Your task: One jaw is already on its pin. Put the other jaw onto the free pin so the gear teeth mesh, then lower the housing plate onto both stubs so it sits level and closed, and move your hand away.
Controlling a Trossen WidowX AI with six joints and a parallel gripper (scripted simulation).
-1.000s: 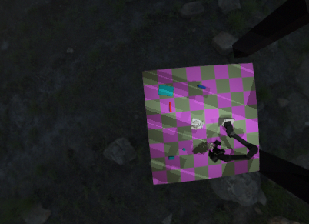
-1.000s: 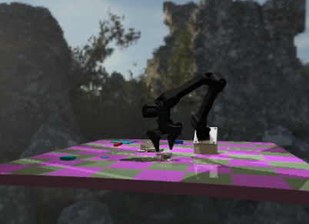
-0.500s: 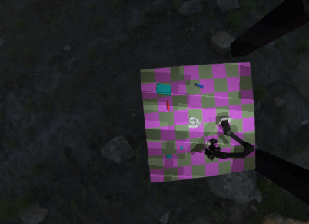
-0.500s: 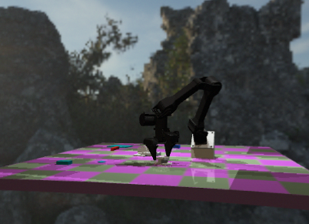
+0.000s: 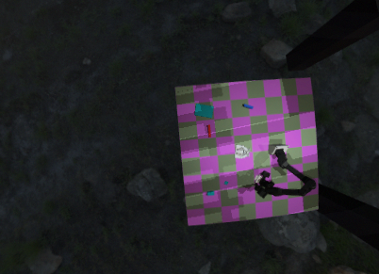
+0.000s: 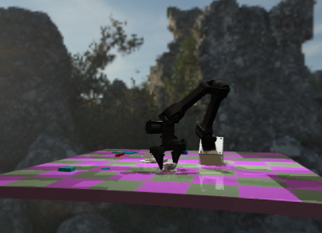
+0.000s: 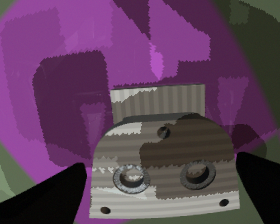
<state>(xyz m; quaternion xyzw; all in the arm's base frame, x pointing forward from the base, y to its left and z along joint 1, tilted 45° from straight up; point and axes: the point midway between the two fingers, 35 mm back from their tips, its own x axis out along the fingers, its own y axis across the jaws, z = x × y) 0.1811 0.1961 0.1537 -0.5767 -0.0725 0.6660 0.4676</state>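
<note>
The pale housing plate [image 7: 163,197] [image 6: 171,166] has two ringed holes, smaller holes and a ribbed block along its far edge. It lies on the table, partly shaded, below and between my fingertips in the wrist view. My gripper [image 7: 161,167] [image 6: 168,166] is open, one finger on each side of the plate, low over the table, and holds nothing. The whitish gripper assembly [image 5: 241,152] [image 6: 151,158] stands apart from the plate, farther toward the table's middle. Its jaws, pins and gear teeth are too small to tell apart.
A large teal plate [image 5: 204,110], a red bar [image 5: 209,131] [image 6: 119,154] and a blue piece [image 5: 248,106] [image 6: 184,152] lie farther back. A small teal block [image 5: 210,193] [image 6: 66,169] and a tiny teal piece [image 5: 226,183] [image 6: 105,168] lie to the left of the gripper.
</note>
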